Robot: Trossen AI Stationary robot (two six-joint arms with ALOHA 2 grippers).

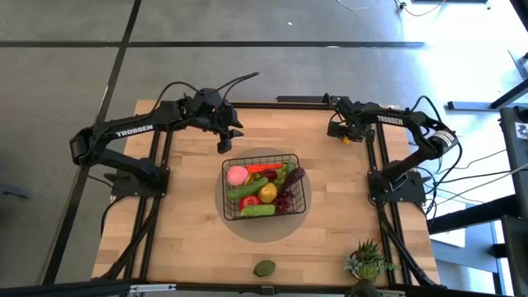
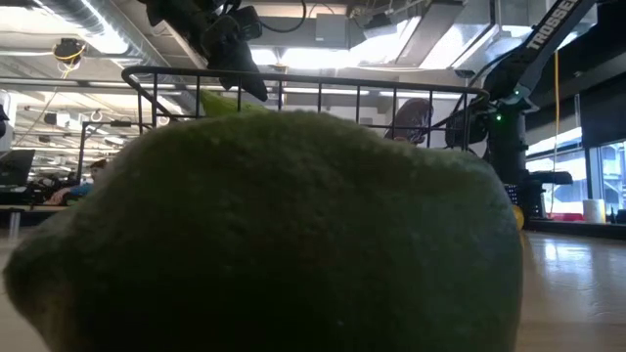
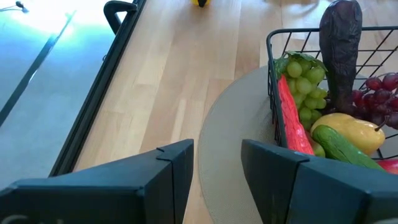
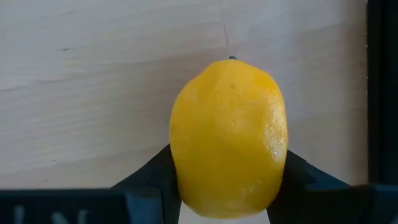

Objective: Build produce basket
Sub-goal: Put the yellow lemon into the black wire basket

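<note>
Black wire basket sits mid-table on a round grey mat, holding a pink peach, red chilli, green grapes, purple eggplant, dark grapes, a yellow fruit and cucumbers. At its 11 o'clock the left gripper hangs with jaws apart, empty. At 2 o'clock the right gripper clamps a lemon. A green fruit lies at 6 o'clock.

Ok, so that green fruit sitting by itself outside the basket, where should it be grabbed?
Grip the green fruit across its wide, rounded middle, coming straight down from above. It lies alone on bare table, so fingers can drop on either side; one end tapers, so avoid that. The left gripper is open and empty; the right gripper holds a lemon.
</note>
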